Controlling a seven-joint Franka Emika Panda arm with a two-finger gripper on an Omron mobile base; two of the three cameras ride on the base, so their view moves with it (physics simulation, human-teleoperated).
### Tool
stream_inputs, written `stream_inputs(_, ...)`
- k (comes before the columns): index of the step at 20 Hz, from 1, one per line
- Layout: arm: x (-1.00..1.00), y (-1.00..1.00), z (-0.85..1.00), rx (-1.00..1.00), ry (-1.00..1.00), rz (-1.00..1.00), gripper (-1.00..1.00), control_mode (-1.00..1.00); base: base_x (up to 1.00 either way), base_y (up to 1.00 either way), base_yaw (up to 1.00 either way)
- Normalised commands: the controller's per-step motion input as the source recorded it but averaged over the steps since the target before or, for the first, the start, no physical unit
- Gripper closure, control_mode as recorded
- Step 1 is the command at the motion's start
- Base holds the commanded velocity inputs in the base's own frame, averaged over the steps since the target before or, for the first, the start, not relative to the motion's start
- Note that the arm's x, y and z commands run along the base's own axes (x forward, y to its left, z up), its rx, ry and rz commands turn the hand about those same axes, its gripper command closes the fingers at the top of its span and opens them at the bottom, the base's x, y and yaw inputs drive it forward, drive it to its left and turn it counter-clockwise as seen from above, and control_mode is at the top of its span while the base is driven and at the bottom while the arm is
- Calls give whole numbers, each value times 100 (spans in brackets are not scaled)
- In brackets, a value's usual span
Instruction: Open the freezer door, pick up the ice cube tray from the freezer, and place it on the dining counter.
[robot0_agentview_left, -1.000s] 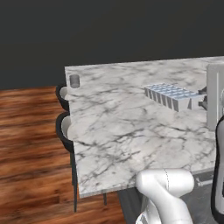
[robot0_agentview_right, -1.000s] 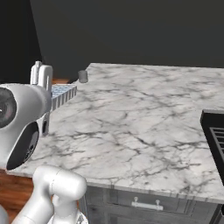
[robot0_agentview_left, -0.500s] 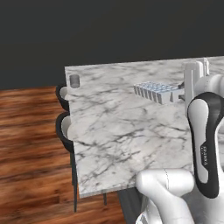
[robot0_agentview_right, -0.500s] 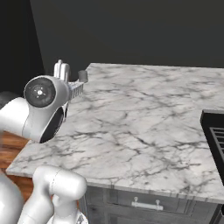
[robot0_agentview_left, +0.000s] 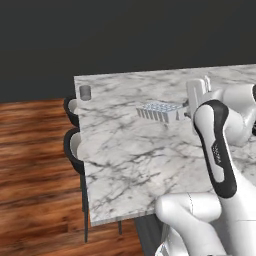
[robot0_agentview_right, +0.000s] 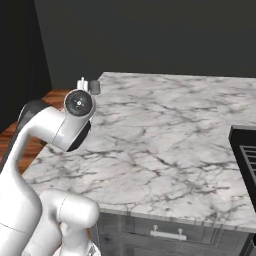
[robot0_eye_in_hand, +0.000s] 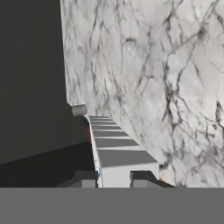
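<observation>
Gripper (robot0_agentview_left: 186, 111) clamped on ice cube tray (robot0_agentview_left: 159, 111), held level just above dining counter (robot0_agentview_left: 130, 165), well inboard of small grey cup (robot0_agentview_left: 85, 92) at corner.

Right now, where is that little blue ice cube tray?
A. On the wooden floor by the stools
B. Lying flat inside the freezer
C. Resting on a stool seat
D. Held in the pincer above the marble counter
D: the ice cube tray sticks out sideways from the pincer, clamped at one end, over the dining counter.
</observation>
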Motion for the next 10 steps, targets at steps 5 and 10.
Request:
stream_inputs(5, 62, 34, -45, 0, 21, 6, 100, -100, 0, 0, 0)
stream_inputs(10, 65, 13, -73, 0, 7, 9, 100, -100, 0, 0, 0)
